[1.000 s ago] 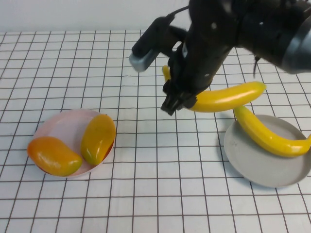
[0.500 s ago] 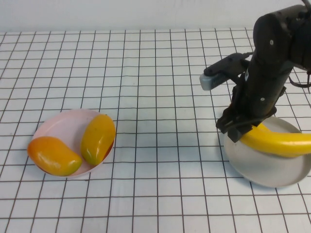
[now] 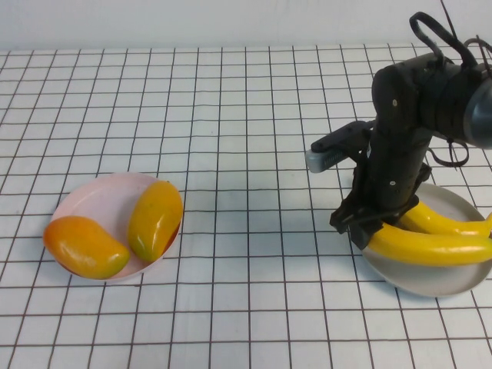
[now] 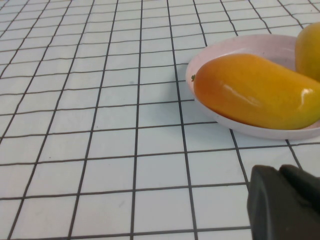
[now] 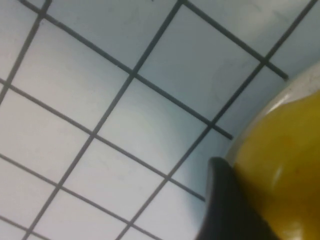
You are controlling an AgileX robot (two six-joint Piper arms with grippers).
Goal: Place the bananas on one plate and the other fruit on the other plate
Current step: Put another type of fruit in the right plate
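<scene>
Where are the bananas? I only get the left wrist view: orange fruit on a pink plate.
Observer: One banana lies on a grey plate, well to the right of the pink plate.
Operator: And the other one?
Observer: The right gripper is shut on its end at the grey plate's left rim; that second banana stretches across the plate.
Operator: What's the dark thing in my corner?
Observer: The left gripper, shut, beside the pink plate; the high view doesn't show it.

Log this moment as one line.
right gripper: shut on banana, over grey plate | left gripper: shut, near pink plate
</scene>
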